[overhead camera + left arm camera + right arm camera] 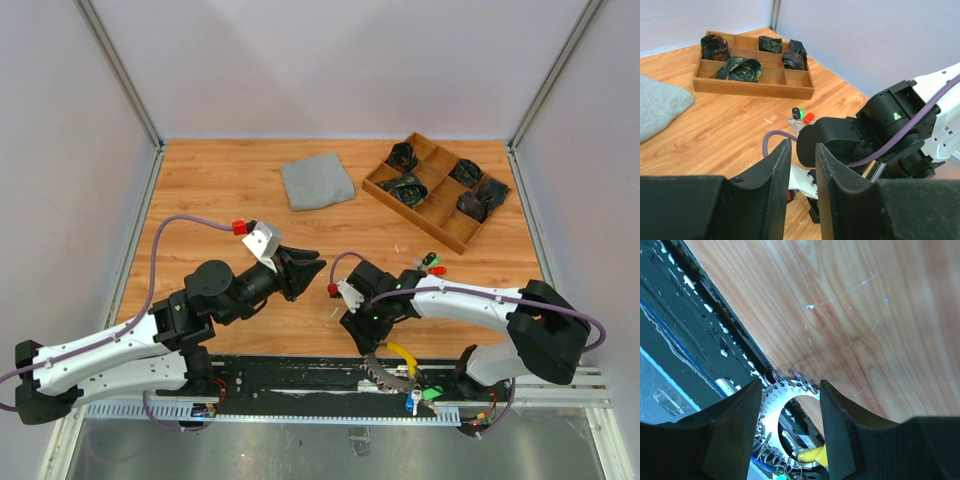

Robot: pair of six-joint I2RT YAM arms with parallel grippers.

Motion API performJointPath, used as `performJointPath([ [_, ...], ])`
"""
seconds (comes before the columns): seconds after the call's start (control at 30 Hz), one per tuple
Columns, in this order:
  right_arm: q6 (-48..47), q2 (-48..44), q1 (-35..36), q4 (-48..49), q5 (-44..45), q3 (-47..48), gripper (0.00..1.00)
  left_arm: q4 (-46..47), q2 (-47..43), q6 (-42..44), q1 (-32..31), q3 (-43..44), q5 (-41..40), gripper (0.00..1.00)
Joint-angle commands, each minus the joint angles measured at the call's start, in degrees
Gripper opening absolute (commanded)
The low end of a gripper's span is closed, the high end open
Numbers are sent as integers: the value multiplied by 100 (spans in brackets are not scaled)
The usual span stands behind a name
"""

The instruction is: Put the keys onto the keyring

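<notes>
Right gripper (pixel 790 390) hangs, jaws apart, astride the keyring (pixel 774 399) at six o'clock — an off-centre pinch could flick it off the table (pixel 850 315).

Robot lab test cell: wooden tabletop (pixel 220 200) inside plain pale walls (pixel 330 60) with aluminium corner posts (pixel 122 70).

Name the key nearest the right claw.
The blue key, at the keyring under that claw; the red key and green key lie apart, farther up the table.
</notes>
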Motion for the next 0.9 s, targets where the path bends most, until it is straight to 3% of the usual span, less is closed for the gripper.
performJointPath([
  [0.0,-171,239,-94,-269,-441,25,50,67,47,-20,36,214,-32,32],
  [0.17,-97,397,-95,-295,-315,22,43,74,92,-27,34,223,-3,32],
  [0.5,-69,55,-112,-39,-126,163,6,77,92,-5,37,250,-14,33],
  [0.6,-62,193,-224,139,-31,314,1,86,106,15,39,271,-23,33],
  [0.87,-194,1133,-866,624,-182,1399,1,-48,132,42,37,411,-31,33],
])
